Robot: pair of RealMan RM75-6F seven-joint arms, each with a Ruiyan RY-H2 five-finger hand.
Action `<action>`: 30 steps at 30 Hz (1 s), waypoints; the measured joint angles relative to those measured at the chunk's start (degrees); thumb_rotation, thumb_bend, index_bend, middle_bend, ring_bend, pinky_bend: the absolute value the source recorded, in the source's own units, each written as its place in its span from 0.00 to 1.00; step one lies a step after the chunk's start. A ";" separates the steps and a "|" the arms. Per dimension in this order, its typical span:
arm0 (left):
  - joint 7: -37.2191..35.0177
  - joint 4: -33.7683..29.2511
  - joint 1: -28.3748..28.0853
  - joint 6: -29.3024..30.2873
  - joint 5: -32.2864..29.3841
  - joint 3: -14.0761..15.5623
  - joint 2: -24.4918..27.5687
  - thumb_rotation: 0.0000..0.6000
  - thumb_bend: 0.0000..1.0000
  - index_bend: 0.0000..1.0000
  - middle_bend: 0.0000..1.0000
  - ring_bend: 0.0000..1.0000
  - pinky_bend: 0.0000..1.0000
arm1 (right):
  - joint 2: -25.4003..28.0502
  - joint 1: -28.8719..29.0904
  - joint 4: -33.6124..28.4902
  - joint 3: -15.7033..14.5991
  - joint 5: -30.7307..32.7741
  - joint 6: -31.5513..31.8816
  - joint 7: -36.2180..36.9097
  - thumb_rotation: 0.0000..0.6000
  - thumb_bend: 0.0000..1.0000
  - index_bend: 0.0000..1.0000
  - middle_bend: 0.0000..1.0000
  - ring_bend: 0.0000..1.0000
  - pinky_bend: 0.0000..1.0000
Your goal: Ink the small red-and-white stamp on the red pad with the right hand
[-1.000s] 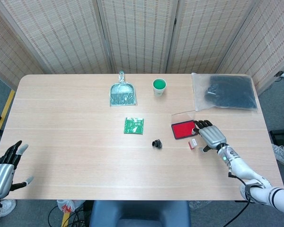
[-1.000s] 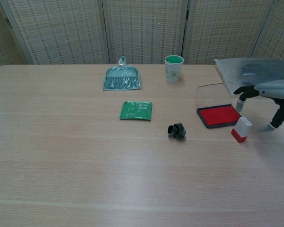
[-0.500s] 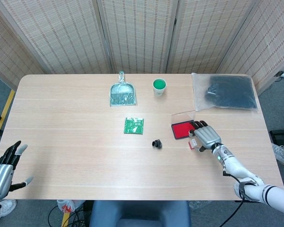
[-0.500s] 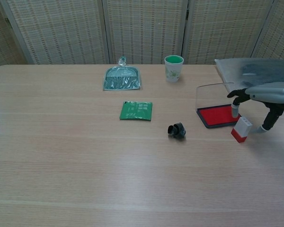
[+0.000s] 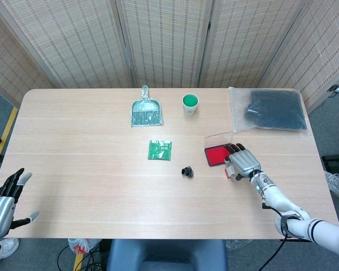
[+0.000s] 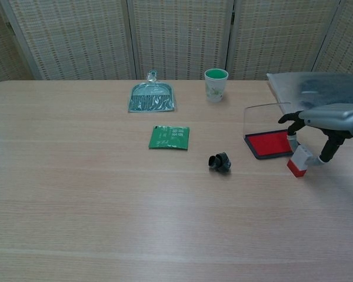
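Reaching down over the small red-and-white stamp [image 6: 300, 160] with the right hand [image 6: 317, 126], fingers [image 6: 292, 140] and thumb straddling the stamp's white top, one on each side. Cannot tell whether pinching yet; looking like contact or just about. Stamp standing slightly tilted on the table [image 6: 106, 194], red base down, just beside the near right corner of the red pad [image 6: 272, 144], toward the table's right edge. Pad lying open, clear lid [image 6: 265, 120] propped up behind, leaving the ink surface exposed for pressing. Probably closing in for the grasp, so lifting and inking not yet done. Left hand [image 5: 0, 206] hanging off the near left corner of the table, fingers apart, holding nothing, staying out of the way. Small black object [image 6: 219, 161] sitting left of the pad, well apart.
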 measured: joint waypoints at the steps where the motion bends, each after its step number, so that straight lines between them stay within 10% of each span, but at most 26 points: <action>1: -0.17 0.04 0.05 0.18 0.10 -0.01 0.03 1.00 0.20 0.06 0.00 0.08 0.28 | -0.10 0.01 0.04 -0.02 0.02 0.27 -0.30 1.00 0.28 0.57 0.09 0.00 0.00; 10: -1.12 0.44 0.23 0.72 0.77 0.04 0.12 1.00 0.20 0.05 0.00 0.08 0.28 | 0.51 -0.12 -2.49 0.67 0.92 3.76 -2.96 1.00 0.30 0.73 0.41 0.09 0.02; 18: -1.31 0.33 0.05 0.00 0.44 0.07 0.20 1.00 0.20 0.05 0.00 0.08 0.28 | 2.65 0.06 -5.85 2.64 1.22 7.61 -4.93 1.00 0.31 0.86 0.87 0.66 0.81; 30: -4.16 0.50 -0.31 -0.84 0.40 0.14 1.10 1.00 0.20 0.05 0.00 0.08 0.28 | 0.88 3.94 -3.96 5.01 13.50 3.54 -11.37 1.00 0.33 0.88 0.98 0.78 0.94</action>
